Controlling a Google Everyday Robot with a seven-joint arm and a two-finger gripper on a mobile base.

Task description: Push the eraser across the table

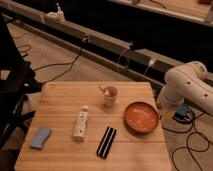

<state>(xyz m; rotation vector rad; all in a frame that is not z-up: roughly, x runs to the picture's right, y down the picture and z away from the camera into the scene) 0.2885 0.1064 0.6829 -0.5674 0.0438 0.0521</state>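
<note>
The black eraser lies flat on the light wooden table, near the front edge and a little right of centre, its long side running front to back. My white arm reaches in from the right. My gripper hangs just off the table's right edge, beside the orange bowl and well apart from the eraser.
A white bottle lies just left of the eraser. A light-blue pad sits at the front left corner. A cup stands behind the centre. Cables run over the floor around the table, and a dark rail crosses behind it.
</note>
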